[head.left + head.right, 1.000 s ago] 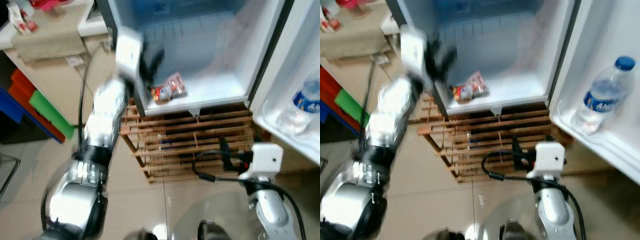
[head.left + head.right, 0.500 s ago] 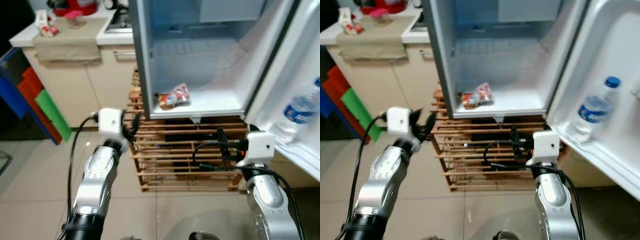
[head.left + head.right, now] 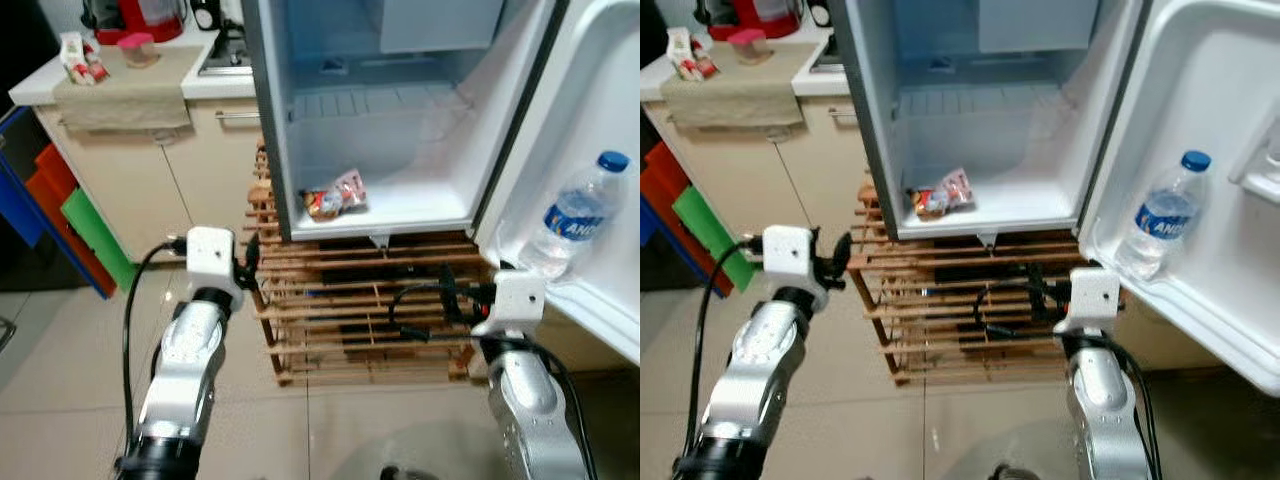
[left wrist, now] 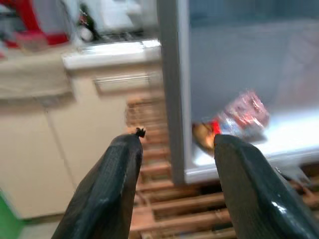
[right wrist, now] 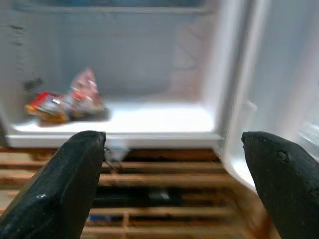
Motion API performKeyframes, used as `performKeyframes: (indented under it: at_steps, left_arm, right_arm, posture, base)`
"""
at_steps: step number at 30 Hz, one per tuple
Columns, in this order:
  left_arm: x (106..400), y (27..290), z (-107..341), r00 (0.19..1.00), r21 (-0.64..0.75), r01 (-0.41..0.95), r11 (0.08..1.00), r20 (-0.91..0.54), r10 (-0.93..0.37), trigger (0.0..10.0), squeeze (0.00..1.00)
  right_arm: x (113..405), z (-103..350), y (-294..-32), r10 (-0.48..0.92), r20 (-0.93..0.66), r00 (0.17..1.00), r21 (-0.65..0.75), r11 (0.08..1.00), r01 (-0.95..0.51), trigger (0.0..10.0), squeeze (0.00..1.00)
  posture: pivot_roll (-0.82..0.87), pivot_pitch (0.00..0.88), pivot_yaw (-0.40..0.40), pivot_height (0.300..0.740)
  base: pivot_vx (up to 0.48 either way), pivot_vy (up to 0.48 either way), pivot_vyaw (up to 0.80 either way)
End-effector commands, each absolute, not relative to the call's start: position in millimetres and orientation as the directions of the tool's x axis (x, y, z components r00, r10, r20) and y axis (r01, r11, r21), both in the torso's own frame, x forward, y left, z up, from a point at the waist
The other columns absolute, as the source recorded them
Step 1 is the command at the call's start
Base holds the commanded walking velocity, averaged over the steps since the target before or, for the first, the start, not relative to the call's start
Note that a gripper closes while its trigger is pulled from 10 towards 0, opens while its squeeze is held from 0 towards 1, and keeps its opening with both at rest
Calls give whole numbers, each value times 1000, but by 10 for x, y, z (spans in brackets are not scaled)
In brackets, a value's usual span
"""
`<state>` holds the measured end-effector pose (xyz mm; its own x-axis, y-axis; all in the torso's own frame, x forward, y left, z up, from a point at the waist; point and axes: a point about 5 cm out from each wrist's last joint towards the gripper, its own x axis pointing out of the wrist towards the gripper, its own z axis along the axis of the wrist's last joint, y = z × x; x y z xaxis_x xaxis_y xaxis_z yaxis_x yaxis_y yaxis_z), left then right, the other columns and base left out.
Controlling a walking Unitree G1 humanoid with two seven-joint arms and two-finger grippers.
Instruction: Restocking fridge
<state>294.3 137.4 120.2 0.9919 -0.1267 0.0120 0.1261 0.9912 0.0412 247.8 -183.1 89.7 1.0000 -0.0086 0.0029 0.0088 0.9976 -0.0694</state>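
We face the open fridge [image 3: 400, 120], which sits on a wooden rack [image 3: 360, 320]. A snack packet [image 3: 335, 195] lies at the front left of its floor, and a water bottle [image 3: 575, 215] stands in the door shelf. Our left claw [image 4: 177, 142] and right claw [image 5: 172, 142] hang spread and empty below the fridge.

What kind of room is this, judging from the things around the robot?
Most likely a home kitchen. An open fridge stands on a wooden rack, with a snack pack inside and a water bottle in its door. Beside it is a counter with cabinets below.
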Motion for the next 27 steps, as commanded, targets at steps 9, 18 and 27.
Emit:
performKeyframes:
  at_steps: [9, 18, 27]
  left_arm:
    - [2948, 1492, 1282, 997, 58, 65, 996, 27, -67, 10000, 0]
    - [2936, 1403, 1370, 991, 37, 113, 993, 62, -115, 10000, 0]
    - [3080, 1311, 1345, 987, 141, 163, 976, -20, -162, 10000, 0]
  right_arm:
    - [2513, 884, -1786, 24, 17, 1000, -62, 998, -22, 10000, 0]
    - [2531, 854, -1745, 57, 2, 998, -54, 997, -57, 10000, 0]
    - [2563, 815, -1743, 47, -19, 999, -41, 998, -48, 10000, 0]
  posture:
    - [-57, 0, 61, 740]
    - [-58, 0, 68, 740]
    - [-56, 0, 69, 740]
  base:
    - [305, 370, 0]
    - [280, 391, 0]
    - [247, 212, 0]
